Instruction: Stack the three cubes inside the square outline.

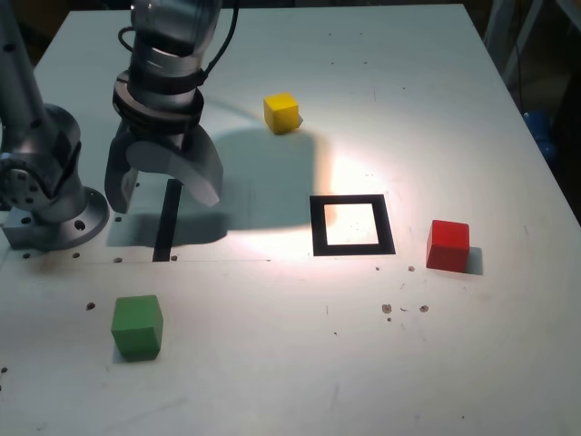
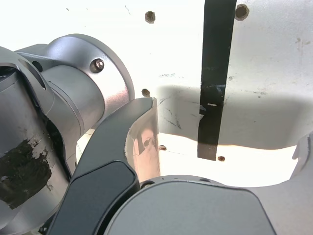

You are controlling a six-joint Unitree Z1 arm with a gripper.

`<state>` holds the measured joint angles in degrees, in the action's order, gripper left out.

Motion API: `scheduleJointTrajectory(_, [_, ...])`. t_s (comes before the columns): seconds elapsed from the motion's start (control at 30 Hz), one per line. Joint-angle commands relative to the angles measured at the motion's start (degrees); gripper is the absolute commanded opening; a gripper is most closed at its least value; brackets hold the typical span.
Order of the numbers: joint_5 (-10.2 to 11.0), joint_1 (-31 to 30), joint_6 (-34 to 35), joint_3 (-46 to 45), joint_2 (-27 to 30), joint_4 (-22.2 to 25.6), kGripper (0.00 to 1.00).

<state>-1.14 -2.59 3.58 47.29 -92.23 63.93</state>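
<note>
White tabletop (image 1: 272, 363) carries the red cube (image 1: 448, 244), yellow cube (image 1: 281, 113) and green cube (image 1: 137, 325) scattered outside the empty square outline (image 1: 352, 225), while the claw (image 1: 163, 186) hangs spread wide above a black tape strip (image 1: 167, 222).

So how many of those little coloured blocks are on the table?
3. The yellow matte cube sits at the far side, the red matte cube just right of the black tape square outline, the green matte cube near-left in the exterior view. None looks hidden.

White table (image 1: 272, 363), bright central glare
</note>
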Motion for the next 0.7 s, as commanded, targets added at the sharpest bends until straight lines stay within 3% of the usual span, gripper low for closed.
scheduleJointTrajectory(0.0, [-0.09, -0.04, 0.1, -0.09, -0.28, 0.39, 0.99])
scheduleJointTrajectory(0.47, [0.01, -0.04, -0.03, 0.35, -0.16, 0.62, 0.99])
scheduleJointTrajectory(0.67, [0.04, -0.67, -1.16, 3.13, -3.03, 1.41, 0.99])
